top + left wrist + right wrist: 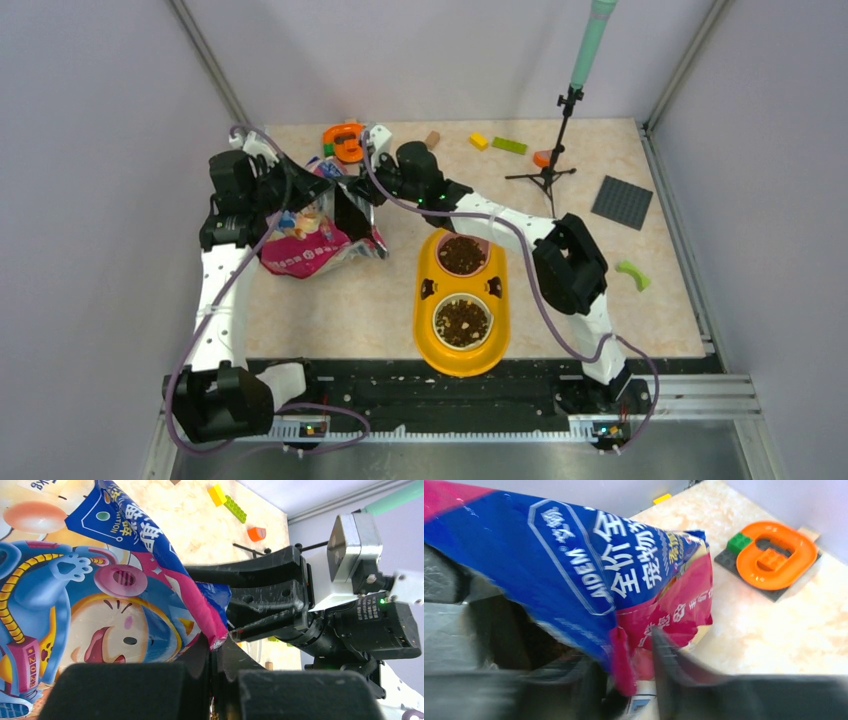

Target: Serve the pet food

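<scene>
I see pet food (463,255) heaped at both ends of the yellow feeder (462,364) on my beige marbled tabletop (350,305), lilac walls (100,150) around; left claw (215,676) and right claw (631,680) each clamp the bag (310,248) edge

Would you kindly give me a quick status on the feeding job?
Left gripper and right gripper both shut on the edge of the cat food bag. Kibble in both bowls of yellow feeder. Nothing between bag and feeder.
</scene>
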Robot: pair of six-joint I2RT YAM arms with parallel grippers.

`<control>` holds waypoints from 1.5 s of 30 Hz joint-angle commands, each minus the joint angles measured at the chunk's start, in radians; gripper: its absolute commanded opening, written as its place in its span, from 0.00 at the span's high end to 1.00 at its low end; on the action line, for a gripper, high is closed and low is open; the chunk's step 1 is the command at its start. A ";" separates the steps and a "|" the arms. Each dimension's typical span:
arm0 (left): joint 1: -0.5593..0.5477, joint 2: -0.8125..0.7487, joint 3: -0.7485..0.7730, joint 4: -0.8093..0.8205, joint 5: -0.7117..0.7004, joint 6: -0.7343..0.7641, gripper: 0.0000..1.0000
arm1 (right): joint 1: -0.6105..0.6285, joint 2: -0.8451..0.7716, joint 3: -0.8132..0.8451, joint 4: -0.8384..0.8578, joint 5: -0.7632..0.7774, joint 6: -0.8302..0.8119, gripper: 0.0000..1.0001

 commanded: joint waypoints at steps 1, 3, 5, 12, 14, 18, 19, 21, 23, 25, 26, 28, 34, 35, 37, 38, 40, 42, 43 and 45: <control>-0.001 -0.088 0.029 0.073 0.029 0.014 1.00 | 0.006 -0.006 0.056 -0.014 0.039 0.015 1.00; -0.001 -0.083 0.040 0.046 0.036 0.027 0.70 | 0.006 -0.027 0.060 -0.050 0.065 0.033 1.00; -0.002 -0.082 0.058 -0.017 0.022 0.067 0.31 | 0.006 -0.039 0.111 -0.138 0.115 0.072 1.00; -0.005 -0.208 0.071 -0.210 -0.154 0.258 0.08 | 0.005 0.000 0.357 -0.512 0.195 0.122 1.00; -0.024 -0.266 0.036 -0.223 -0.146 0.286 0.08 | 0.003 -0.005 0.385 -0.559 0.194 0.125 1.00; -0.116 -0.391 -0.043 -0.264 -0.212 0.402 0.09 | -0.019 -0.004 0.427 -0.623 0.132 0.174 1.00; -0.170 -0.429 -0.045 -0.288 -0.232 0.469 0.09 | -0.024 -0.001 0.439 -0.638 0.110 0.185 1.00; -0.243 -0.455 -0.027 -0.348 -0.263 0.575 0.08 | -0.035 0.001 0.453 -0.655 0.090 0.196 1.00; -0.311 -0.452 -0.013 -0.399 -0.297 0.652 0.07 | -0.036 -0.001 0.452 -0.657 0.095 0.196 1.00; -0.390 -0.446 -0.016 -0.418 -0.362 0.704 0.06 | -0.038 0.000 0.445 -0.653 0.106 0.196 1.00; -0.436 -0.442 -0.014 -0.417 -0.428 0.714 0.06 | -0.038 0.002 0.448 -0.658 0.109 0.196 1.00; -0.555 -0.427 0.006 -0.425 -0.574 0.733 0.04 | -0.039 0.004 0.450 -0.667 0.110 0.196 1.00; -0.977 -0.281 -0.008 -0.533 -1.049 0.811 0.03 | -0.045 0.018 0.464 -0.690 0.107 0.214 1.00; -1.035 -0.267 -0.010 -0.533 -1.094 0.805 0.03 | -0.045 0.020 0.467 -0.694 0.109 0.214 1.00; -1.065 -0.250 -0.015 -0.521 -1.137 0.799 0.03 | -0.047 0.025 0.474 -0.705 0.111 0.214 1.00; -1.071 -0.242 -0.023 -0.521 -1.147 0.798 0.03 | -0.047 0.028 0.479 -0.709 0.112 0.213 1.00; -1.087 -0.225 -0.049 -0.522 -1.197 0.797 0.03 | -0.051 0.029 0.483 -0.715 0.112 0.212 1.00; -1.094 -0.209 -0.074 -0.522 -1.246 0.794 0.03 | -0.056 0.028 0.482 -0.717 0.110 0.215 1.00; -1.095 -0.200 -0.085 -0.517 -1.275 0.787 0.03 | -0.060 0.026 0.482 -0.718 0.107 0.219 1.00; -1.101 -0.183 -0.093 -0.523 -1.309 0.760 0.04 | -0.067 0.025 0.477 -0.714 0.100 0.228 1.00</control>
